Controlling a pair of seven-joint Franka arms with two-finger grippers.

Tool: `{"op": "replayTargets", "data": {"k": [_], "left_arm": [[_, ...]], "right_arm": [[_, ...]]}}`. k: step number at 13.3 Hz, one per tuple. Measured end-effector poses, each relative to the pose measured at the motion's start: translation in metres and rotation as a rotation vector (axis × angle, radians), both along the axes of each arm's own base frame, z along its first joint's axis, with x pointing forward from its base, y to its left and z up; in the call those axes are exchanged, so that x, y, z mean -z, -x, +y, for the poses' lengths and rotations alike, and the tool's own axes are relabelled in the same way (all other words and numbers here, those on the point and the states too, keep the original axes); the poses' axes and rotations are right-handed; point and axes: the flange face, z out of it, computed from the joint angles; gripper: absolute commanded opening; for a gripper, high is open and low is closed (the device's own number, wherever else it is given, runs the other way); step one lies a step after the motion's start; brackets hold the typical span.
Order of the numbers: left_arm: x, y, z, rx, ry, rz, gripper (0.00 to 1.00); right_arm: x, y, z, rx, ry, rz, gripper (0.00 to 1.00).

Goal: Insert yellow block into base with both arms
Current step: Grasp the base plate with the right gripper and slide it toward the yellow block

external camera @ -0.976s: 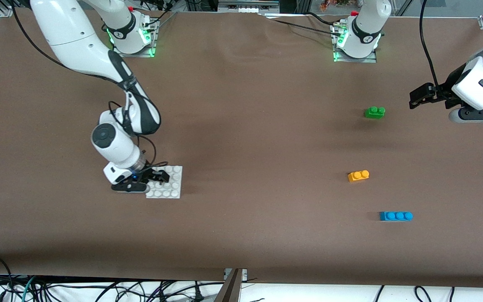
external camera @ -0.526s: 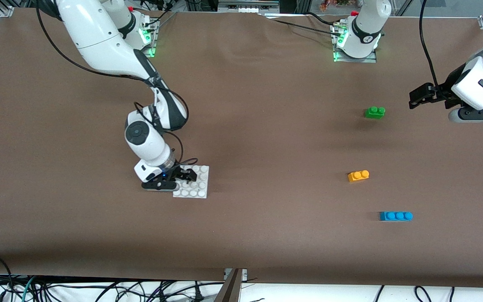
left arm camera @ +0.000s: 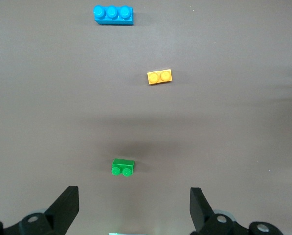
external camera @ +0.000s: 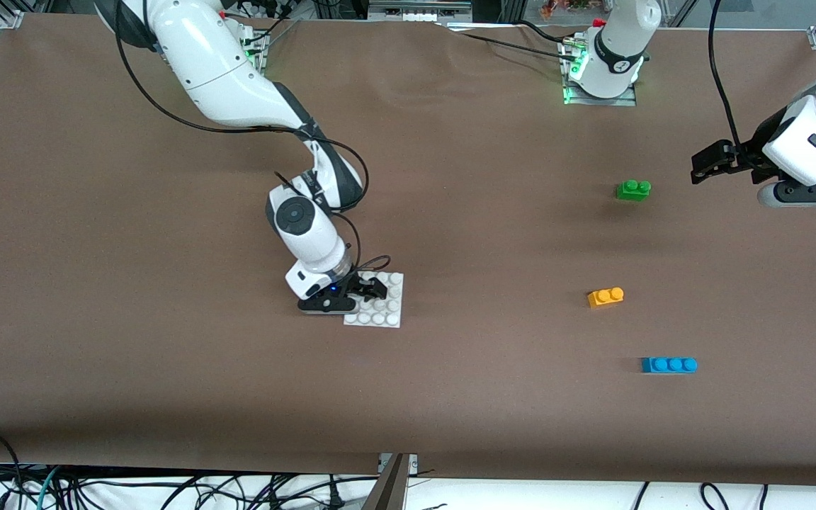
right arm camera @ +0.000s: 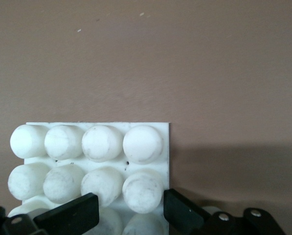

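The yellow block lies on the table toward the left arm's end; it also shows in the left wrist view. The white studded base is near the table's middle. My right gripper is shut on the base's edge, its jaws on either side of a corner stud in the right wrist view, where the base takes up the lower left of the frame. My left gripper is open and empty, up in the air at the left arm's end of the table; its own view shows it wide apart.
A green two-stud brick lies farther from the front camera than the yellow block, close to the left gripper. A blue three-stud brick lies nearer to the camera. Brown table surface separates the base from the bricks.
My right arm has carried the base from the right arm's end toward the table's middle, closer to the yellow block. The left arm and the bricks have not moved.
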Motion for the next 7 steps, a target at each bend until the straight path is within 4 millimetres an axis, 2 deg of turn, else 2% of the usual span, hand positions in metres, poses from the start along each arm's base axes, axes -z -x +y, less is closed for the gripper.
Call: {"op": "replayTargets", "data": {"k": [7], "left_arm": [[0.000, 0.000, 0.000, 0.001, 0.000, 0.000, 1.00]], "right_arm": [[0.001, 0.022, 0.056, -0.064, -0.022, -0.019, 0.65]]}}
